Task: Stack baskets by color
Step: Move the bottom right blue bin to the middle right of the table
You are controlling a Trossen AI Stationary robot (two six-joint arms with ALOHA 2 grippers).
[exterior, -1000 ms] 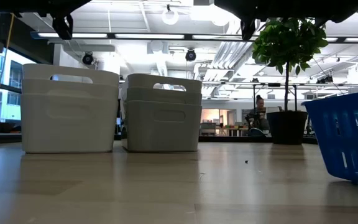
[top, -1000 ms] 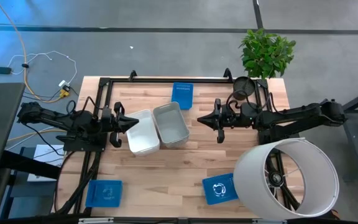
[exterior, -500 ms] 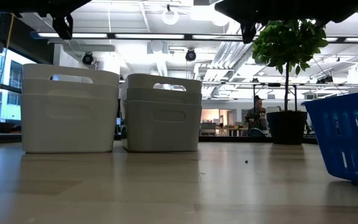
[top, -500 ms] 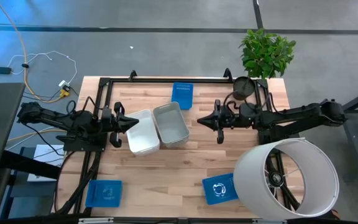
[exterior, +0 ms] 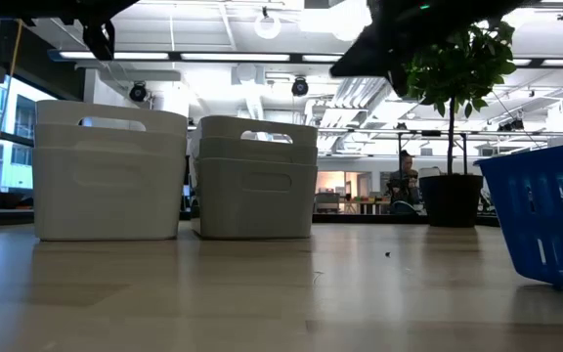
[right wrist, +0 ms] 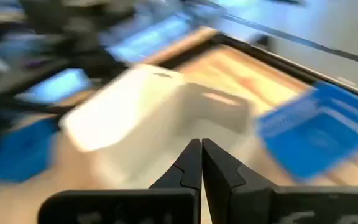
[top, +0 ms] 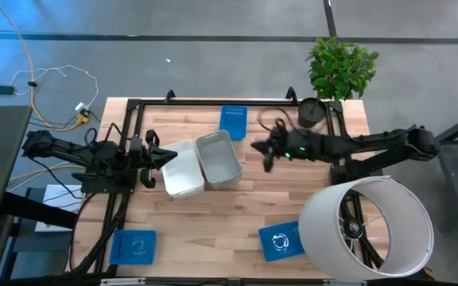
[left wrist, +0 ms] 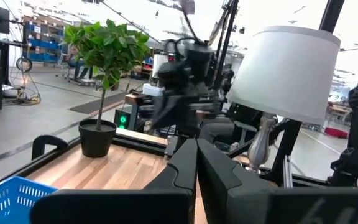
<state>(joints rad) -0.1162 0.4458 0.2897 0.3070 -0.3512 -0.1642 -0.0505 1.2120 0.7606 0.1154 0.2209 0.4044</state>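
Observation:
A white basket and a translucent grey basket stand side by side on their bases mid-table; the low view shows them as white basket and grey basket. One blue basket sits at the far edge, and two more lie near the front: blue basket and blue basket. My left gripper hovers shut over the white basket's left end. My right gripper is shut in the air just right of the grey basket, tipped down toward it.
A lamp with a big white shade takes up the near right corner. A black plant pot with a leafy plant stands at the far right. Bare wood lies between the grey basket and the near blue baskets.
My right gripper has come down a little, and has tipped downward and rolled as it went. It stays shut. The baskets have not moved.

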